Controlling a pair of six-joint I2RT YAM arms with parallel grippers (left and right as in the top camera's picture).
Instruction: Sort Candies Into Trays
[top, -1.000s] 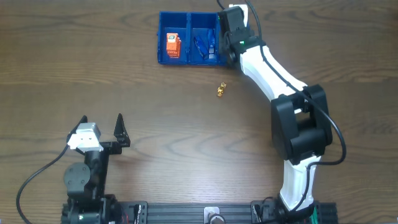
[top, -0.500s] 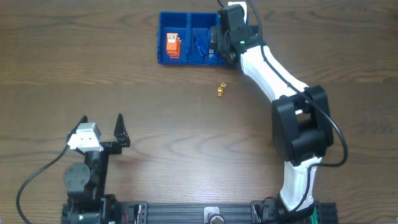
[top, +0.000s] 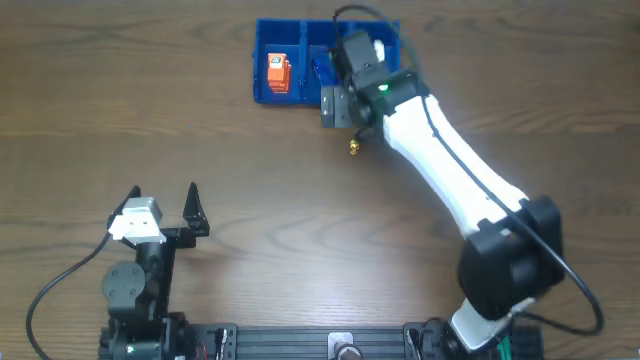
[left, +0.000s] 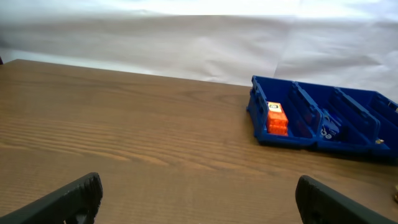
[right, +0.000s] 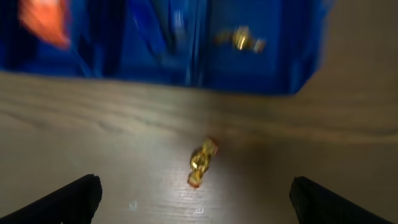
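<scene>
Left gripper (top: 163, 192) sits close to the arm bases over the brown wooden table (top: 100, 120), fingers spread wide, nothing between them. Farther out, a small gold foil-wrapped candy (top: 355, 147) lies loose on the wood, just short of the blue plastic three-compartment tray (top: 262, 60). Right gripper (right: 199, 202) hangs above that candy, jaws wide apart and empty. In the tray: orange wrapped candy (top: 278, 72) in one end compartment, blue wrapped candies (top: 322, 70) in the middle, second gold candy (right: 242, 38) in the opposite end.
</scene>
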